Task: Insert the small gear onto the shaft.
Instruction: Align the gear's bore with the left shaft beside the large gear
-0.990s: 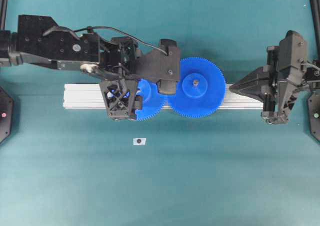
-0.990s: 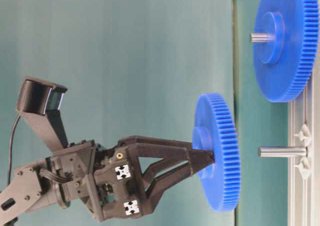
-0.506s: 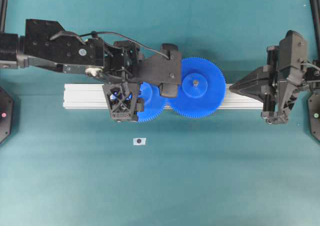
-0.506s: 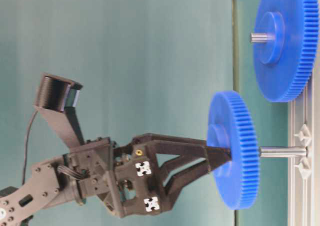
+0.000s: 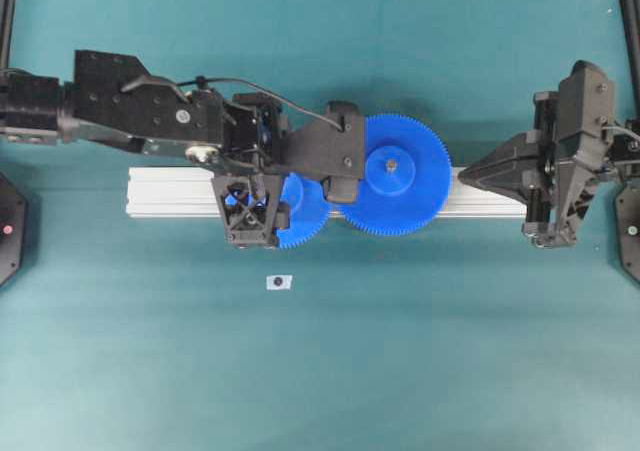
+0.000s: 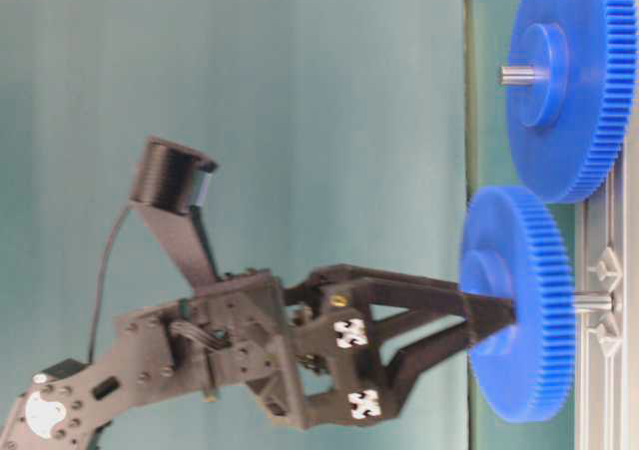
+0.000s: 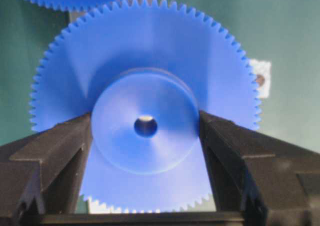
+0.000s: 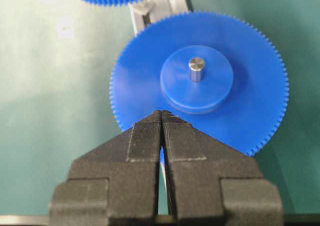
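Left hand [image 7: 145, 121]: two dark fingers [image 7: 60, 146] pinch the raised round hub of the small gear [image 7: 150, 50] from opposite sides. The hand points down at the table [image 5: 400, 371].

Small gear: held flat, hub side towards the hand, directly over the aluminium rail [image 5: 170, 193] on the table. The dark centre hole shows a pale spot inside; what that spot is cannot be determined.

Shaft [image 6: 592, 301]: a thin silvery pin standing up from the rail, in line with the gear's centre. In the table-level view a short length of it shows between the underside of the gear and the rail, so the gear sits on the pin but is not down against the rail.

Larger gear [image 5: 392, 176]: seated on the same rail just beside the small gear, with a grey pin through its hub. The two toothed rims adjoin; whether the teeth mesh cannot be told.

Small white tag with a dark dot [image 5: 279, 282]: lies on the table near the rail, apart from both gears.

Right hand [image 8: 161, 117]: fingers pressed together, carrying nothing, its tip hanging over the larger gear's outer rim.
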Robot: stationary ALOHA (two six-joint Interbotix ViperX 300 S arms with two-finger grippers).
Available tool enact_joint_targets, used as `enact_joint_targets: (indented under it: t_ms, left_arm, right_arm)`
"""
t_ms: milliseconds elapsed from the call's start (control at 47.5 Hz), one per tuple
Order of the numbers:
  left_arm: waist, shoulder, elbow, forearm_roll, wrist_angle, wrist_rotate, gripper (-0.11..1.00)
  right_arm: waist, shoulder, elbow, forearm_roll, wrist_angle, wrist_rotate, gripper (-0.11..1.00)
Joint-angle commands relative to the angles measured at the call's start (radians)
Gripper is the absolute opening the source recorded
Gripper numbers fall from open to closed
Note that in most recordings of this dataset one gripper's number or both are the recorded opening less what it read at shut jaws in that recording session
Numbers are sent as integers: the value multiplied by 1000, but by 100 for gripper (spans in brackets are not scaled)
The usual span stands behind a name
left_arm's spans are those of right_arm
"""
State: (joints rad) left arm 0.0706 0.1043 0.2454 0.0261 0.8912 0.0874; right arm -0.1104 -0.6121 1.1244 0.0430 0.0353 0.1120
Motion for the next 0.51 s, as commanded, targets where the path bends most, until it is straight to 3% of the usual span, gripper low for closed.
enact_joint_targets:
  t_ms: [0, 485]
  left_arm:
    - [5, -18, -8, 3, -6, 0, 69]
    - [44, -23, 2, 3, -9, 15, 69]
  right_arm:
    - [2, -3, -9, -2, -8, 9, 4]
    - [0, -3, -11, -2, -8, 9, 4]
